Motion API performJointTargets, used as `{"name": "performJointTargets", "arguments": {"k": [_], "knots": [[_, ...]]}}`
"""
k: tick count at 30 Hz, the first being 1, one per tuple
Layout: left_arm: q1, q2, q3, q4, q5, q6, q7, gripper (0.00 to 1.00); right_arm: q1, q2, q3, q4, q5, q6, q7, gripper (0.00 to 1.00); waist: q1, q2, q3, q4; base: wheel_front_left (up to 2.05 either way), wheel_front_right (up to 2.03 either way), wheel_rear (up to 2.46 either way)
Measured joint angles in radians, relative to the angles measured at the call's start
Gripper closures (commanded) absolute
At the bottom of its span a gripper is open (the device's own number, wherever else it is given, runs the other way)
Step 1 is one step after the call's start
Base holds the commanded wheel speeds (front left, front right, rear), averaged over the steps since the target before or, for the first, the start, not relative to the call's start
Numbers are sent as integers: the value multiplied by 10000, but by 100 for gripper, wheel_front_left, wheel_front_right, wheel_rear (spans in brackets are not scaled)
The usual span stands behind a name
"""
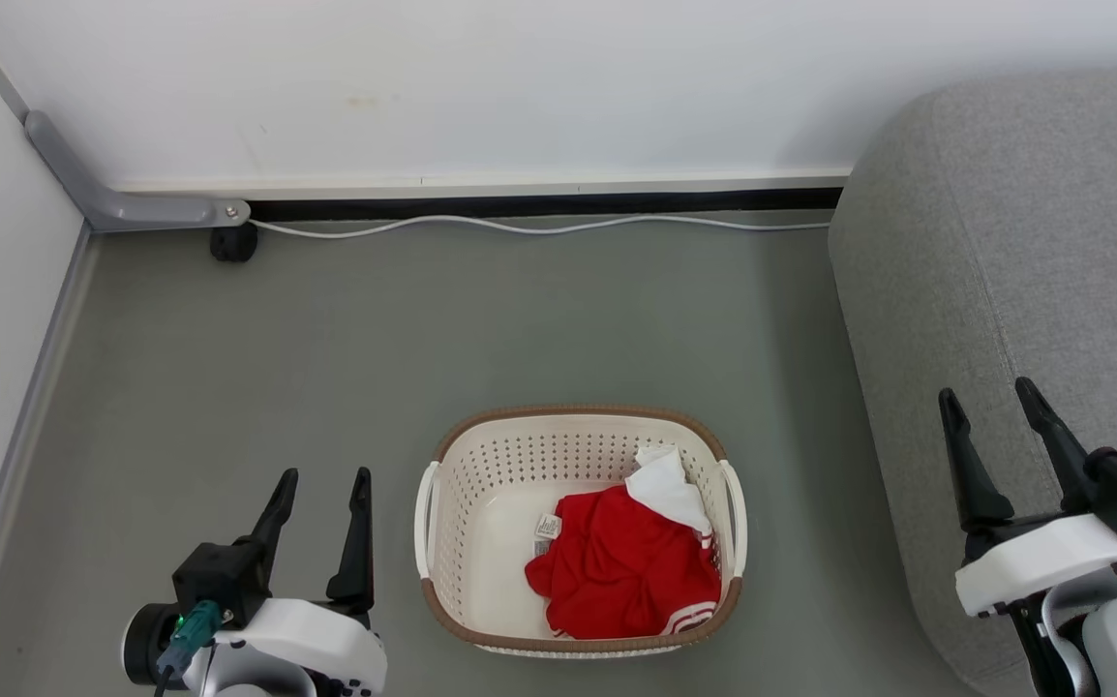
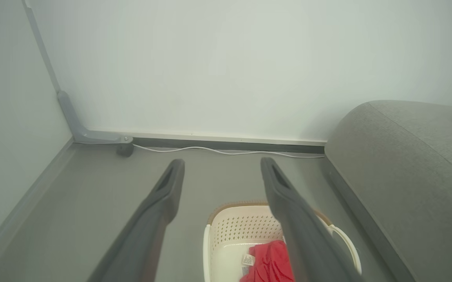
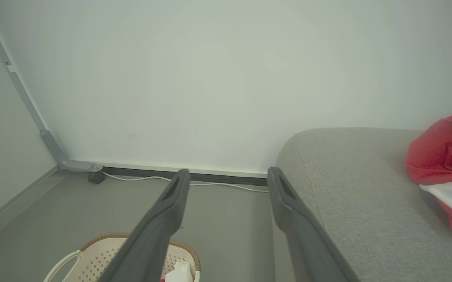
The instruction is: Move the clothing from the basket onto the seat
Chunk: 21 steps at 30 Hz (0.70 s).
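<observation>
At the lower left of the head view, my left gripper hovers over the grey floor, its two dark fingers spread apart with nothing between them. At the lower right, my right gripper is also spread wide and empty, its fingers showing against the near edge of the seat. Between the two, low in the centre of the frame, the basket stands on the floor, apart from the seat. The red garment lies crumpled in the right half of the basket. Its white panel rides up against the right wall, a white-striped hem lies by the near rim, and a small white label shows at its left edge. The seat takes up the right side of the frame and runs back to the wall. In the right wrist view, a second red garment with a white band lies on the seat's top at the right edge of the frame. Farthest off, a white cable trails along the foot of the wall. It leads toward a small black wheel under a grey bracket in the upper left corner.
</observation>
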Motion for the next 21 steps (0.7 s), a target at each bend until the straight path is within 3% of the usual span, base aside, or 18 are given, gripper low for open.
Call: {"name": "performJointTargets", "arguments": {"k": [21], "knots": [[-2049,6,-1935,748,-771,445,0,0,-2137,-182,723,-1152,376,0,0,0,0,0,2601,-803,0,0,0]]}}
